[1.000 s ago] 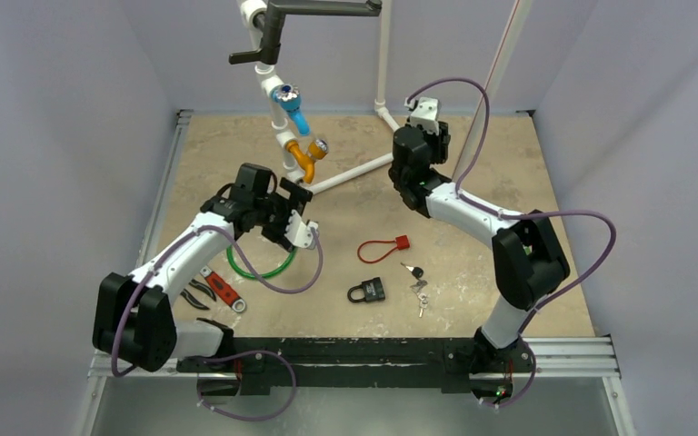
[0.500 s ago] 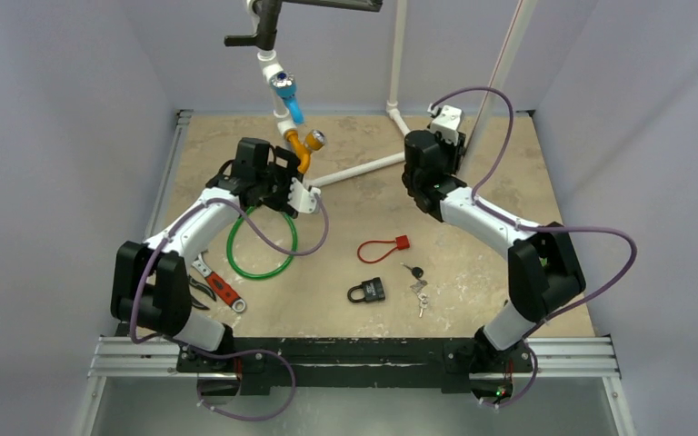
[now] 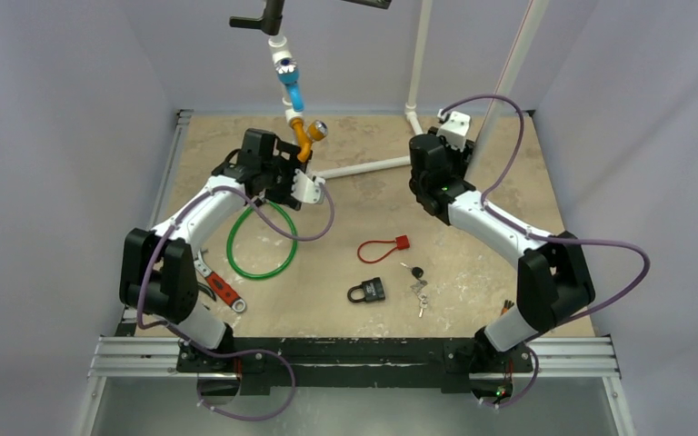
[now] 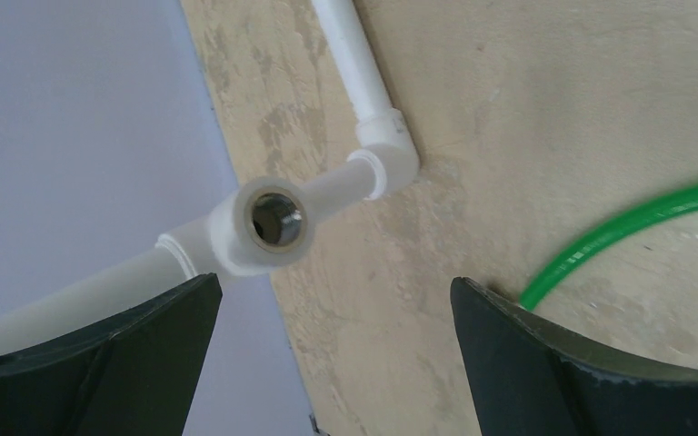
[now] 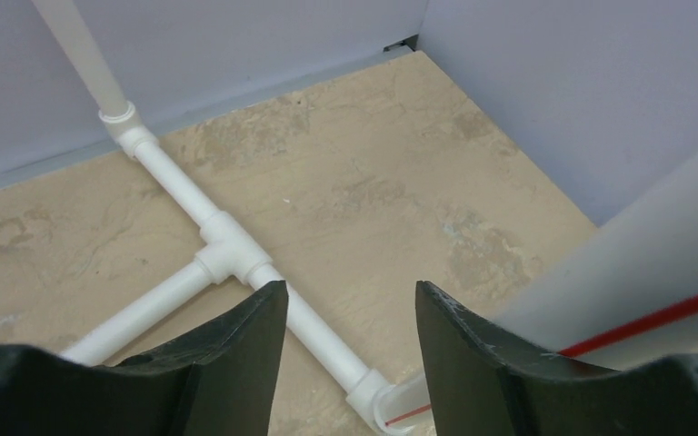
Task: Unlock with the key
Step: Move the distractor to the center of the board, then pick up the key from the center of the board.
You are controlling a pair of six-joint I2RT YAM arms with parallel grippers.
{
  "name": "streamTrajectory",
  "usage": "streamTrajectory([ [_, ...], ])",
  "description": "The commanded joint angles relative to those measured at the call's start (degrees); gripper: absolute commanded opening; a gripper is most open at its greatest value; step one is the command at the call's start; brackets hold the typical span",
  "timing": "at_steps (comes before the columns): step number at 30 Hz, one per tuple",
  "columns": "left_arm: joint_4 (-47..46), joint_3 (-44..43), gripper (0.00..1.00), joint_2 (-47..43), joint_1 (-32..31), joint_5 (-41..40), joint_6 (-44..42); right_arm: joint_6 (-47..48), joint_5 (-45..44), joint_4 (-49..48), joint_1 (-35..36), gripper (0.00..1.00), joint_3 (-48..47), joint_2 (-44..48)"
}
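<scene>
Left hand [image 4: 336,304] farther back, beside smooth white pipes [image 4: 368,168], wide open; right hand [image 5: 350,300] half-open; both empty.

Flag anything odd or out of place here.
Nothing is spilled or broken. The odd part: the left pincer and right pincer both hang open and empty at the back by the white pipe frame, while the padlock and keys lie untouched near the front.
</scene>
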State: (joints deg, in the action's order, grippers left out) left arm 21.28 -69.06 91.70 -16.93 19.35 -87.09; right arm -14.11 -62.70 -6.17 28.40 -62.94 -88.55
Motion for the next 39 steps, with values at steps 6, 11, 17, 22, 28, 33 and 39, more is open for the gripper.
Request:
streamTrajectory([
  [6,31.36,7.28,1.0,-19.98,-7.2,1.49,4.29,-2.49,12.21,8.94,1.93,0.7,-2.95,6.47],
  [11,41.22,7.63,1.0,-26.17,-11.11,3.0,14.59,-4.95,16.52,15.46,9.99,0.73,-2.38,6.88],
  [17,44.35,4.55,1.0,-26.93,-11.83,3.21,30.9,-14.53,25.67,22.05,10.69,0.75,5.87,9.54],
  [22,47.26,2.29,1.0,-27.34,-12.09,3.5,39.79,-24.32,31.49,28.3,11.94,0.72,16.05,15.83],
  [28,44.12,2.56,0.98,-27.34,-12.39,1.89,46.09,-31.41,36.39,30.29,12.47,0.68,25.54,21.13],
  [33,44.89,2.42,0.97,-25.14,-12.77,1.06,50.14,-33.94,41.21,26.33,12.47,0.67,29.42,18.98],
  [39,44.16,2.36,0.96,-25.75,-12.85,0.67,52.61,-33.89,46.63,21.49,12.45,0.65,30.79,14.61],
])
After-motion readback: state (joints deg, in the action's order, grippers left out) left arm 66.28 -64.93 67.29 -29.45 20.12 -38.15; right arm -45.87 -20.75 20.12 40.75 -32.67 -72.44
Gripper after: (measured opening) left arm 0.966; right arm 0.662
